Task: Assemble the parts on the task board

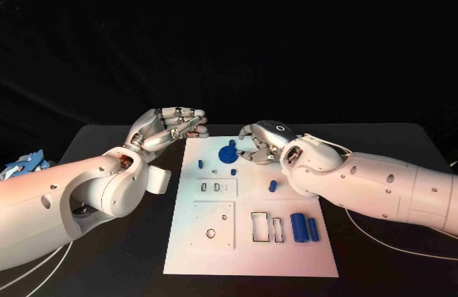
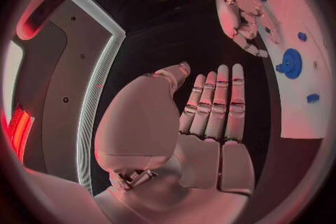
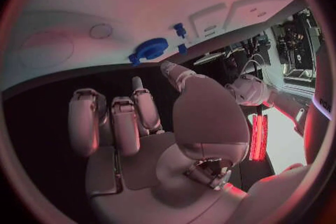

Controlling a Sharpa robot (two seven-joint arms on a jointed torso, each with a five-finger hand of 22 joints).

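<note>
Hovering empty at the task board's (image 1: pixel 250 251) far edge, the right hand (image 1: pixel 259 143) curls loosely beside the blue gear (image 1: pixel 228 153), apparently readying a pickup; the left hand (image 1: pixel 172 127) waits open, clear.

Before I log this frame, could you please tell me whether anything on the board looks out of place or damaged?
Nothing stands out. The board lies flat and looks intact, the blue parts rest on it, and both the left hand and the right hand hold nothing.
</note>
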